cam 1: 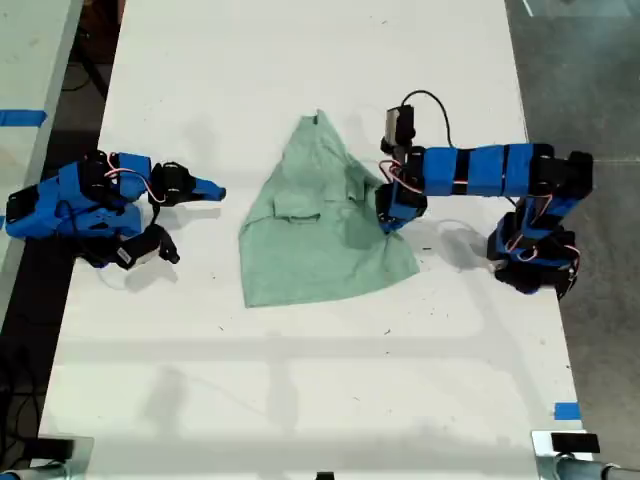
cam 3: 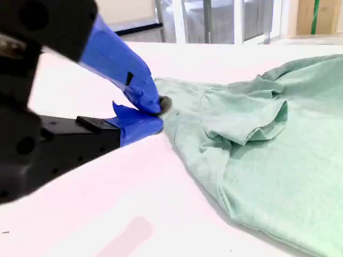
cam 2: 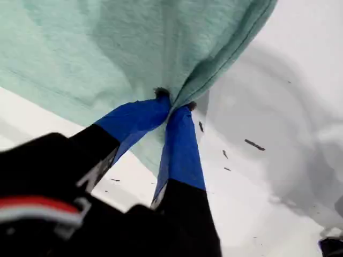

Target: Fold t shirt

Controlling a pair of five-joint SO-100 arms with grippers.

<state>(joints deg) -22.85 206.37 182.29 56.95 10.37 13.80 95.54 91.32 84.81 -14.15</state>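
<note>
T shirt [cam 1: 318, 225] lying crumpled mid-table [cam 1: 300, 400]. My first gripper [cam 2: 174, 104] is pinching its hem, jaws clamped on cloth, at the exterior view's right. My second gripper [cam 3: 155, 115], fingertips nearly meeting, is sitting beside the shirt empty. Only the first wrist view is showing the pinch.

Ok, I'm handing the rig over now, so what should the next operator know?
My first pincer is shut on the t shirt, pinching its edge on the exterior view's right.
My second pincer sits closed on the table, off the cloth on the exterior view's left, holding nothing.
The shirt lies mid-table, wrinkled, one side partly drawn in. No neat fold is finished; the rest of the folding remains.
</note>
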